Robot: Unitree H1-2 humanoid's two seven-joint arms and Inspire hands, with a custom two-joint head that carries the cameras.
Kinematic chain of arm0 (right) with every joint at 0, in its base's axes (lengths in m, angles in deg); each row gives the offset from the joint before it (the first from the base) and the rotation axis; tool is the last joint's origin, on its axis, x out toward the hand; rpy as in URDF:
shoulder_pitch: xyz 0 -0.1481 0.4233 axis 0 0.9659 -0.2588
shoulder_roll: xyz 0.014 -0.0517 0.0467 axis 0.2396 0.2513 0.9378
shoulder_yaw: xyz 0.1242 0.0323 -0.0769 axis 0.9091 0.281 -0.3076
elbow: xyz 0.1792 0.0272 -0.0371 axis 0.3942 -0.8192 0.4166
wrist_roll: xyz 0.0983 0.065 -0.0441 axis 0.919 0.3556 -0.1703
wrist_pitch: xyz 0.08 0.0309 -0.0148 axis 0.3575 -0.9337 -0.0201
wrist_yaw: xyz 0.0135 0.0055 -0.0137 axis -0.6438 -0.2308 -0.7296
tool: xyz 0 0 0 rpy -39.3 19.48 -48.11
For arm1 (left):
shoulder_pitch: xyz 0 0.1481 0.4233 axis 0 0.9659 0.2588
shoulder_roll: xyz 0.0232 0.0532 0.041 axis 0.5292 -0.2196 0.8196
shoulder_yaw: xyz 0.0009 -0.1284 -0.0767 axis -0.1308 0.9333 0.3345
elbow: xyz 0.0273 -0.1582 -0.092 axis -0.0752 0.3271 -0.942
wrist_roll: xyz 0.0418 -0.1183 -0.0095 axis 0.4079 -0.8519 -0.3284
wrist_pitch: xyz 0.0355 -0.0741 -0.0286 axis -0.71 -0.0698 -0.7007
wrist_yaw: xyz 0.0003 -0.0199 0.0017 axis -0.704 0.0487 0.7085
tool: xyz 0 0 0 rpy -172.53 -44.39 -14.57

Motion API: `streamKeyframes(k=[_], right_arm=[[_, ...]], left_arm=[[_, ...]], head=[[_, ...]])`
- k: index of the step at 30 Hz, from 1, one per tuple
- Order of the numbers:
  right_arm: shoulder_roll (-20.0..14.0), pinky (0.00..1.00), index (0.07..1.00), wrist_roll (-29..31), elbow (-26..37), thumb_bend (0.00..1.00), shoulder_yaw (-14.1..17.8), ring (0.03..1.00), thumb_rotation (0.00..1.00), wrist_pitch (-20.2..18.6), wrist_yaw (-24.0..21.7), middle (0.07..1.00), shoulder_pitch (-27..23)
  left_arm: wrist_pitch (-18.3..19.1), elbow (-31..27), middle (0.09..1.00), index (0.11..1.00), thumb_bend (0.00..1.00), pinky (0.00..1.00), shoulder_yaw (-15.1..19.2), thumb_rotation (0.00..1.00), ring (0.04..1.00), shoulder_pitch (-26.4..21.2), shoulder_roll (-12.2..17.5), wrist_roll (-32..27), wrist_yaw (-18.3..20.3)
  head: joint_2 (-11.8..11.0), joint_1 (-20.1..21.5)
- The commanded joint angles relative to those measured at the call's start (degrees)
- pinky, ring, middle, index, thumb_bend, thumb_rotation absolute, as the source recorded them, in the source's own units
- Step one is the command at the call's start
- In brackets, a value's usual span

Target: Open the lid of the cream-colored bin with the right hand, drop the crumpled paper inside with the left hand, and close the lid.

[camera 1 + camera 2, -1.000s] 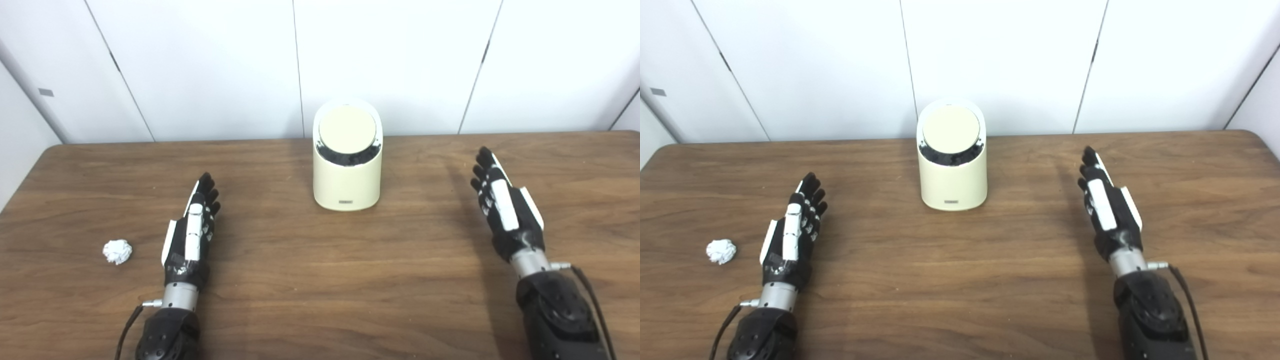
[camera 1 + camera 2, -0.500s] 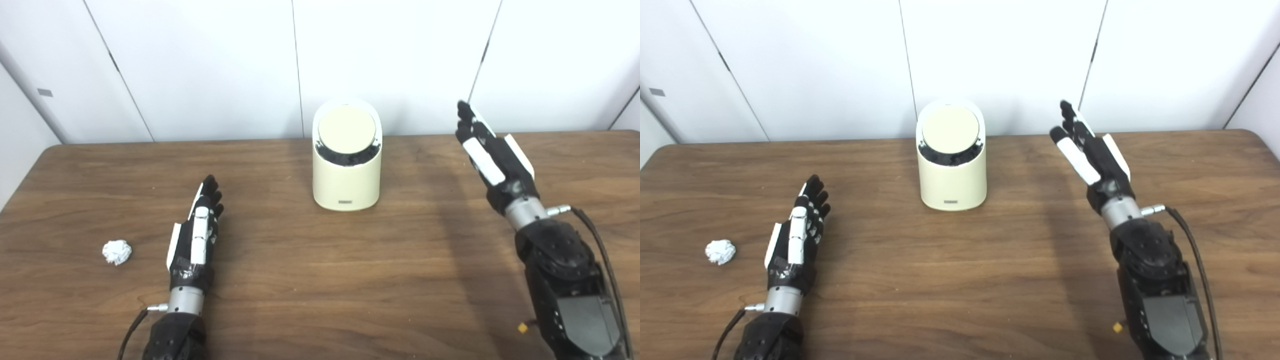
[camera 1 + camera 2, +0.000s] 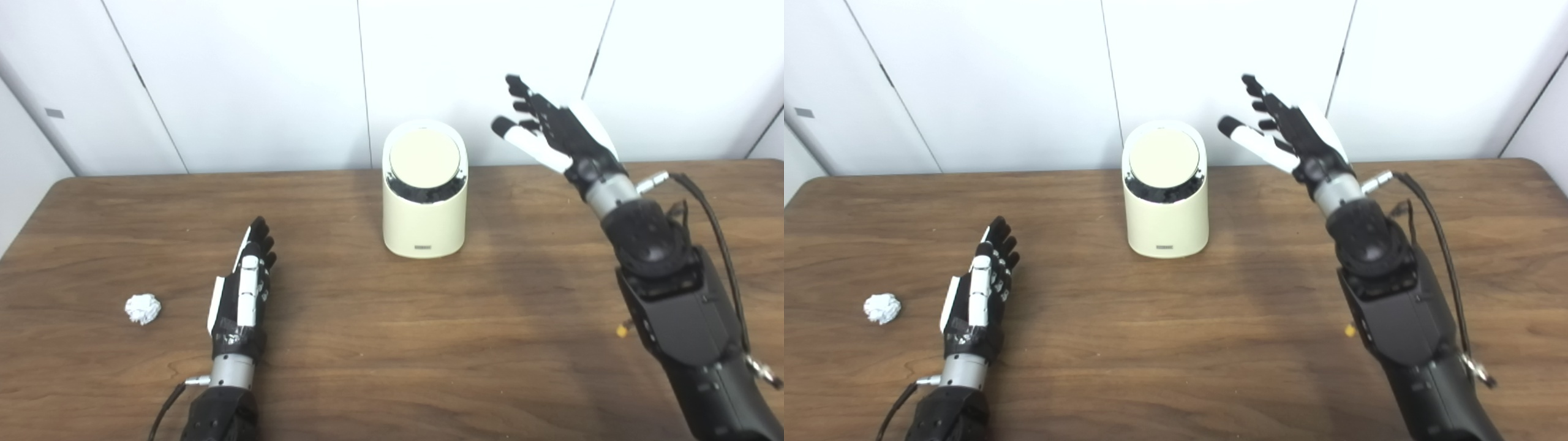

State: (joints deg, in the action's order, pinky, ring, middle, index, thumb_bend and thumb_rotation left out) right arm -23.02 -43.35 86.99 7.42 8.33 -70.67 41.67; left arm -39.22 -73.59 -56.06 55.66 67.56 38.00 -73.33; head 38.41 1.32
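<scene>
The cream-colored bin (image 3: 424,220) stands upright near the back middle of the wooden table (image 3: 367,343). Its round lid (image 3: 424,158) lies tilted toward me in the top opening, with a dark gap under its lower edge. My right hand (image 3: 554,131) is raised in the air to the right of the bin's top, open with fingers spread, touching nothing. The crumpled white paper (image 3: 143,308) lies on the table at the left. My left hand (image 3: 245,288) rests open and on its edge on the table, just right of the paper and apart from it.
White wall panels (image 3: 245,79) stand right behind the table's back edge. A cable (image 3: 713,214) hangs from my right wrist along the forearm. Bare wood lies between the two arms in front of the bin.
My right hand has risen off the table and swung up and left toward the bin's top, fingers spreading. The left hand has barely shifted. Bin and paper have not moved.
</scene>
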Motion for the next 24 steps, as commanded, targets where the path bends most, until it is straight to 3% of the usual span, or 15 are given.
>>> streamKeyframes(k=[1, 10, 15, 24], right_arm=[[-0.8, 0.8, 0.941, -2.2, 0.8, 0.8, -0.7, 0.886, 0.83, -0.8, -0.6, 0.922, -4.6], [-0.2, 0.83, 0.947, -4.6, -3.9, 0.84, -3.5, 0.924, 0.68, 1.4, -2.7, 0.947, -9.5], [0.1, 0.76, 0.951, -5.9, -7.4, 0.87, -4.7, 0.88, 0.64, 3.6, -2.7, 0.935, -11.3], [0.8, 0.77, 0.944, -10.4, -11.0, 0.86, -8.1, 0.895, 0.5, 3.3, -2.9, 0.944, -13.6]], left_arm=[[-1.0, 0.4, 1.0, 1.0, 0.41, 1.0, -0.8, 0.93, 1.0, 1.0, -1.2, 0.2, -0.2], [-1.1, 0.8, 1.0, 1.0, 0.4, 1.0, -0.9, 0.91, 1.0, 0.9, -2.0, 0.3, -0.5], [-1.1, 1.0, 1.0, 0.998, 0.42, 1.0, -0.9, 0.91, 1.0, 0.8, -2.4, 0.6, -0.5], [-1.0, 1.0, 1.0, 0.998, 0.42, 1.0, -1.3, 0.91, 1.0, 0.7, -3.3, 0.9, -1.0]], head=[[-0.5, -0.2], [-0.6, -0.3], [-0.4, -0.4], [-0.3, -1.2]])
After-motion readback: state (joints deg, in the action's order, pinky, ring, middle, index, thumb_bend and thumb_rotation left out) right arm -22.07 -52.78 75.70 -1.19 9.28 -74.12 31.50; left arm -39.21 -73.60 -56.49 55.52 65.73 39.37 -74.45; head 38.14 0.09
